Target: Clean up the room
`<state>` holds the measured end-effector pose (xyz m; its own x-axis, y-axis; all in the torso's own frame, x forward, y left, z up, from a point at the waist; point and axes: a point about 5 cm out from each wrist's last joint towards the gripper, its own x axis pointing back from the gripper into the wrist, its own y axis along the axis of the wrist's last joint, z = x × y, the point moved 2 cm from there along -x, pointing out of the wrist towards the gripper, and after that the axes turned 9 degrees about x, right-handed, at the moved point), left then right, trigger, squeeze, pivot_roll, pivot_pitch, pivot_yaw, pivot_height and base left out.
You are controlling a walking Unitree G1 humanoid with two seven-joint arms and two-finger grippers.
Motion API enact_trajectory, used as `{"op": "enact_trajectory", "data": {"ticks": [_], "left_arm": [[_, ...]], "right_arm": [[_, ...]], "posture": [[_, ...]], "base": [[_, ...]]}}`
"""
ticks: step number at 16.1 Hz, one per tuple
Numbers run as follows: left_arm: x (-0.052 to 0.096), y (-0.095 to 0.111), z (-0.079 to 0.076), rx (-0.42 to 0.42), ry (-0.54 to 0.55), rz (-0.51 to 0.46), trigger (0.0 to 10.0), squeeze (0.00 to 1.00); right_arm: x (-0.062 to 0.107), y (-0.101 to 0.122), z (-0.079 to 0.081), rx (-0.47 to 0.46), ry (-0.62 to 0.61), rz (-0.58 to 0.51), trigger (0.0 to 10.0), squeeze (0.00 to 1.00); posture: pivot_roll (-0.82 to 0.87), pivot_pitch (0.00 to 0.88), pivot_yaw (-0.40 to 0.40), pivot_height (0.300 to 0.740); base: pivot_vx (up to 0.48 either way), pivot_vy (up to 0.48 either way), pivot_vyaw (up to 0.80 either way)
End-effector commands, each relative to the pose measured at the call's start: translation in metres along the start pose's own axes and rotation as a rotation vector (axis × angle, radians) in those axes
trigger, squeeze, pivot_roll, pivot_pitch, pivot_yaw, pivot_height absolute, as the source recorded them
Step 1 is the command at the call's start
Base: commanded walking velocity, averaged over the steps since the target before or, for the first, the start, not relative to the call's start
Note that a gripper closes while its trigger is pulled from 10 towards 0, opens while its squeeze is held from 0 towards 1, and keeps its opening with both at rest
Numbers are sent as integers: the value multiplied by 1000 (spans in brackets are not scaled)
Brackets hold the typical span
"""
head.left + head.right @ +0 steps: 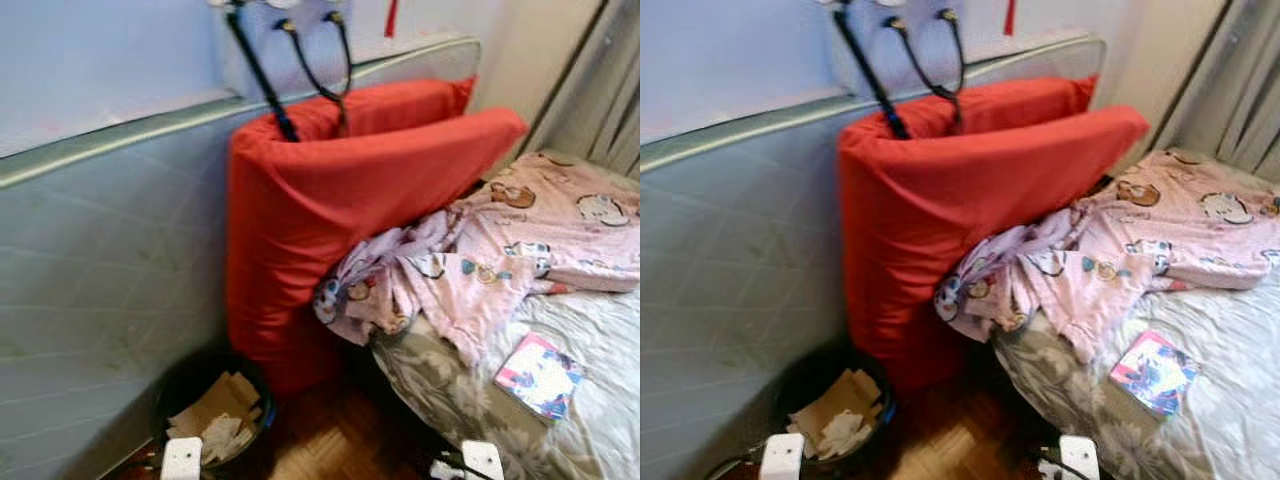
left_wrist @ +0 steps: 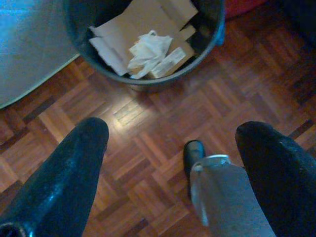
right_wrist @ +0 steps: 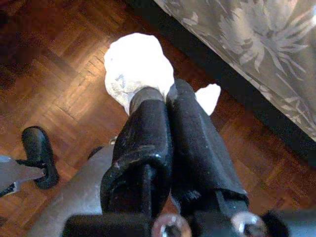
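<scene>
While my right end effector (image 3: 165, 98) pinches the crumpled white paper wad (image 3: 136, 66) above the floor beside the bed (image 3: 256, 44), it looks light and crushable; my left end effector (image 2: 173, 143) gapes wide near the bin (image 2: 143, 79).

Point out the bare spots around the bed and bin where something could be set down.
Bare parquet floor lies between the bin and the bed. The grey bedsheet is free between the pink pyjamas and the book. Crowded: the bin, full of cardboard and paper, and the bed's far end, under the pyjamas.
</scene>
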<state>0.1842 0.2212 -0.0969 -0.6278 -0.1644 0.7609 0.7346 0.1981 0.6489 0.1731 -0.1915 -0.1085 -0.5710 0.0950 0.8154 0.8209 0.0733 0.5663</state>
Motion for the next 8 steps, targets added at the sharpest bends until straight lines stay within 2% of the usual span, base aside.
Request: {"op": "enact_trajectory", "data": {"ticks": [1, 8], "left_arm": [[0, 0, -3, -12, -12, 4, 10000, 0], [0, -3, -10, -12, -18, 7, 10000, 0]], "right_arm": [[1, -3, -5, -2, -14, 10, 10000, 0], [0, -2, -5, -2, -13, 11, 10000, 0]], "posture": [[-5, 0, -42, 740], [-5, 0, -43, 740]], "base": [[0, 292, 0], [0, 289, 0]]}}
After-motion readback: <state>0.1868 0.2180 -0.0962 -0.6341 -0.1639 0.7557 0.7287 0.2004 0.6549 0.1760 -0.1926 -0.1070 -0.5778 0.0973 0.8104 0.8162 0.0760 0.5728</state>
